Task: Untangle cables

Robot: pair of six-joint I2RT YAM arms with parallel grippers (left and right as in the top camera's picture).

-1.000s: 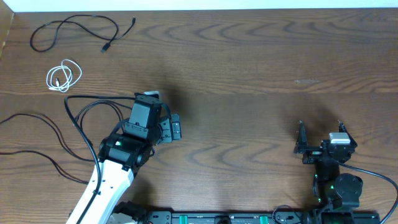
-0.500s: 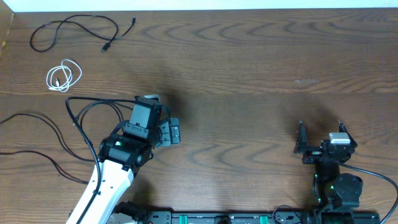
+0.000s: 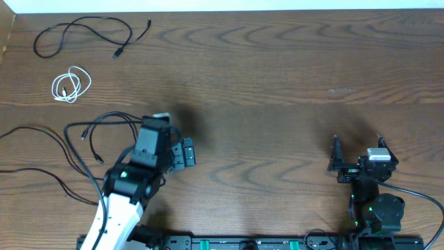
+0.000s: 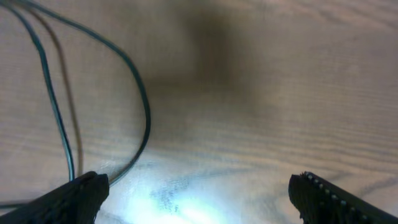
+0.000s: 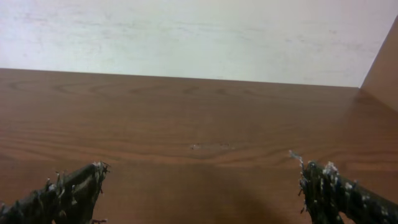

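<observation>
Three cables lie at the table's left. A thin black cable point(image 3: 84, 29) curls at the far left corner. Just below it is a short white coiled cable point(image 3: 71, 85). A long black cable point(image 3: 97, 123) loops next to my left arm and trails off toward the left edge. My left gripper point(image 3: 154, 123) hovers open over the wood, just right of that loop. In the left wrist view the black cable point(image 4: 147, 118) curves past the left finger point(image 4: 81, 194), and nothing lies between the jaws of my left gripper point(image 4: 199, 200). My right gripper point(image 3: 357, 149) point(image 5: 199, 186) stands open over bare wood at the near right.
The wooden table point(image 3: 277, 83) runs back to a white wall point(image 5: 199, 37). A dark rail with the arm bases point(image 3: 250, 243) lines the near edge. A thicker black cord point(image 3: 416, 194) leads off from the right gripper.
My left arm has drawn back toward the near left. The left arm's own cord has shifted left and changed shape. The right arm has not moved.
</observation>
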